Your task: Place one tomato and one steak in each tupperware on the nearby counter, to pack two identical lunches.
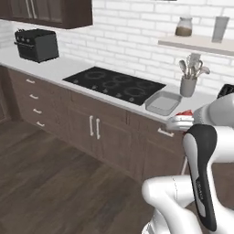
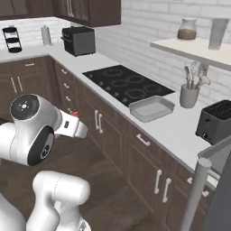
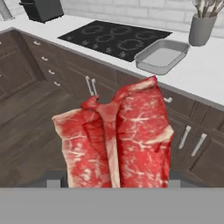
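A raw red steak (image 3: 116,140) with white marbling hangs in front of the hand camera, above the wooden floor in front of the cabinets. My gripper (image 1: 182,119) is shut on it, and the fingertips are hidden behind the meat. A red edge of the steak (image 2: 75,114) shows at the hand in the right base view. One grey tupperware (image 1: 163,103) (image 2: 151,108) (image 3: 162,56) lies empty on the pale counter (image 1: 55,68), just right of the cooktop and ahead of the steak. The tomato is out of view.
A black cooktop (image 1: 114,84) is set into the counter. A dark toaster oven (image 1: 36,44) stands at the far left, a grey utensil holder (image 1: 188,85) by the wall, and a dark slotted toaster (image 2: 216,119) to the right. Above hangs a white shelf (image 1: 196,43) with jars.
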### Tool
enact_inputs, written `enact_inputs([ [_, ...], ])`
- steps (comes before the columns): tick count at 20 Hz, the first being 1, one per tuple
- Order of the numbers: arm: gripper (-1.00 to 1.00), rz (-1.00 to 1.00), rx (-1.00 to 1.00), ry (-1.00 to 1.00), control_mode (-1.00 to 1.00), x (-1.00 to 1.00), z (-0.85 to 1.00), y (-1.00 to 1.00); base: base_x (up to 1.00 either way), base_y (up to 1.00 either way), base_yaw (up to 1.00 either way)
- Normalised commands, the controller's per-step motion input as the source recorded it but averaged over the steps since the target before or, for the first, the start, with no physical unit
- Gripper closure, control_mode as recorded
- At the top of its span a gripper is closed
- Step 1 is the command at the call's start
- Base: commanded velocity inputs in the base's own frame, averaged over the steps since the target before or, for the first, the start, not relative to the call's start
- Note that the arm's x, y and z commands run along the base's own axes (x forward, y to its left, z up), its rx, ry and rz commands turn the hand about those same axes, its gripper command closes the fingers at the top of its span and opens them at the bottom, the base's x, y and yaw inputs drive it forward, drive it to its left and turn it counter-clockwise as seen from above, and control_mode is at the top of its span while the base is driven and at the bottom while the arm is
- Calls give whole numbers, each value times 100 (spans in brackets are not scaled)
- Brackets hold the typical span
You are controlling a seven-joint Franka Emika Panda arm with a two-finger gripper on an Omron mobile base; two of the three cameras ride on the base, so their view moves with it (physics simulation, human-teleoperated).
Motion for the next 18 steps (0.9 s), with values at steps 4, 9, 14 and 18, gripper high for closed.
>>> enact_inputs([
  [4,100,0,0,0,100,0,0,0,100,19,-52],
  [9,100,0,0,0,100,0,0,0,100,24,-58],
  [14,100,0,0,0,100,0,0,0,100,38,-58],
  [18,100,0,0,0,100,0,0,0,100,55,-51],
])
